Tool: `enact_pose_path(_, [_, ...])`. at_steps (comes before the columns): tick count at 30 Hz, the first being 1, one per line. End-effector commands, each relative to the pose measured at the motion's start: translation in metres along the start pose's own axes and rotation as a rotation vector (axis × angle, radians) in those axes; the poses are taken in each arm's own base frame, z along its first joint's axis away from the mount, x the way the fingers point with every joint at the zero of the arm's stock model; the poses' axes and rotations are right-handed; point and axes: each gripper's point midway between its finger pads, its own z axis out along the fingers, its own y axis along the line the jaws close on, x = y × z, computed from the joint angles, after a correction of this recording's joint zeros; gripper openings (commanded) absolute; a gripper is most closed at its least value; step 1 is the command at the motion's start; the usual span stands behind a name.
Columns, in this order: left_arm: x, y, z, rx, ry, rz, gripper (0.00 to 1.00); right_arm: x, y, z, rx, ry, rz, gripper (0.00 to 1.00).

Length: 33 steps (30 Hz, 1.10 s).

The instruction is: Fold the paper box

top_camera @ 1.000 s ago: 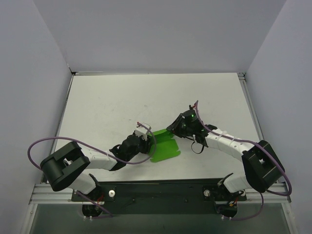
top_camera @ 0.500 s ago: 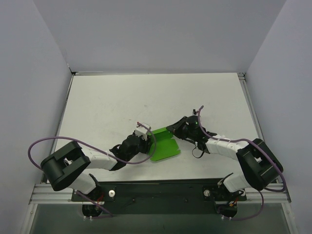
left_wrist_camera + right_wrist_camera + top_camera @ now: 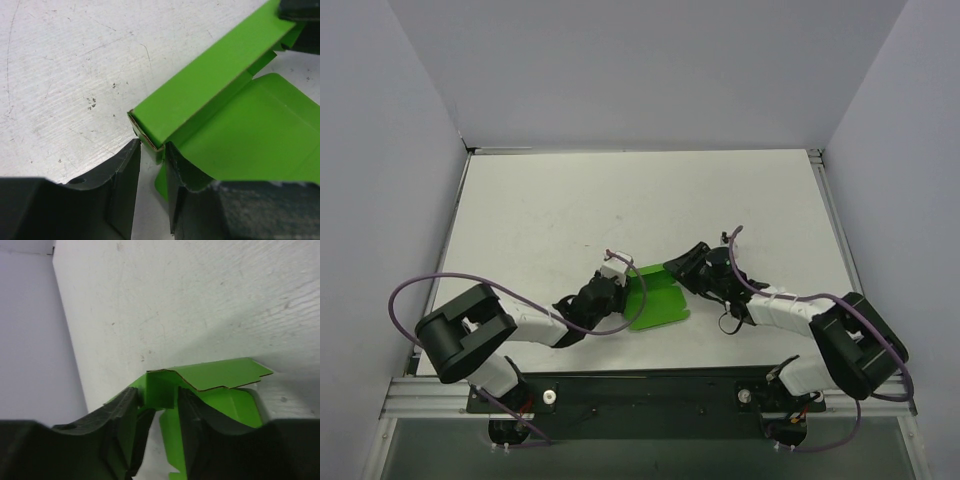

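Note:
The paper box (image 3: 658, 305) is bright green card lying half folded on the white table (image 3: 570, 200) between both arms. My left gripper (image 3: 620, 287) is at its left end. In the left wrist view the end corner of a raised, doubled wall of the paper box (image 3: 210, 85) sits between the closing tips of the left gripper (image 3: 152, 150). My right gripper (image 3: 682, 270) is at the far right corner. In the right wrist view a small upright flap of the paper box (image 3: 161, 390) stands in the gap of the right gripper (image 3: 160, 400), whose jaws are apart, straddling it.
Grey walls (image 3: 380, 150) close the table on the left, back and right. A black rail (image 3: 640, 390) with both arm bases runs along the near edge. Purple cables loop off each arm.
The right gripper has opened wider at the box's far right corner. The left arm has shifted slightly right and its jaws have narrowed on the box's end.

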Motion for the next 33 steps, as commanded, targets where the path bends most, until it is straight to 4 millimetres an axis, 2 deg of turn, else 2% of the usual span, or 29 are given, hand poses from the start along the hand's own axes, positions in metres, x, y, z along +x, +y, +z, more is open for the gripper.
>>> enact_pose_path(1, [-0.026,-0.012,0.008,-0.006,-0.07,-0.003,0.36,0.013,-0.041,-0.02,0.137,0.016,-0.137,0.46])
enact_pose_path(2, [-0.027,-0.013,0.008,-0.004,-0.073,-0.003,0.36,0.013,-0.036,-0.025,0.125,0.008,-0.156,0.52])
enact_pose_path(3, [-0.027,-0.014,0.009,-0.006,-0.073,-0.001,0.36,0.008,-0.041,-0.028,0.148,-0.027,-0.197,0.54])
enact_pose_path(4, [-0.026,-0.016,0.008,-0.002,-0.073,0.002,0.36,0.017,-0.046,-0.033,0.178,-0.009,-0.241,0.54])
enact_pose_path(5, [-0.027,-0.016,0.008,-0.005,-0.075,0.0,0.36,0.015,-0.044,-0.036,0.184,-0.029,-0.269,0.54])
enact_pose_path(10, [-0.027,-0.022,0.01,0.002,-0.074,0.004,0.33,0.019,-0.063,-0.043,0.277,-0.066,-0.401,0.43])
enact_pose_path(12, [-0.029,-0.024,0.011,-0.003,-0.071,0.005,0.3,0.024,-0.07,-0.045,0.279,-0.063,-0.411,0.44])
enact_pose_path(14, [-0.028,-0.024,0.011,-0.008,-0.067,0.017,0.27,0.025,-0.064,-0.046,0.248,-0.061,-0.398,0.53])
enact_pose_path(17, [-0.026,-0.024,0.012,-0.018,-0.062,0.027,0.24,0.02,-0.055,-0.051,0.222,-0.076,-0.412,0.59])
enact_pose_path(22, [-0.025,-0.024,0.012,-0.027,-0.055,0.026,0.22,0.013,-0.035,-0.065,0.156,-0.111,-0.455,0.62])
enact_pose_path(25, [-0.027,-0.026,0.014,-0.029,-0.04,0.017,0.2,0.019,-0.033,-0.074,0.134,-0.12,-0.54,0.61])
enact_pose_path(33, [-0.024,-0.028,0.016,-0.038,-0.001,0.008,0.18,0.029,-0.062,-0.078,0.217,-0.089,-0.591,0.6])
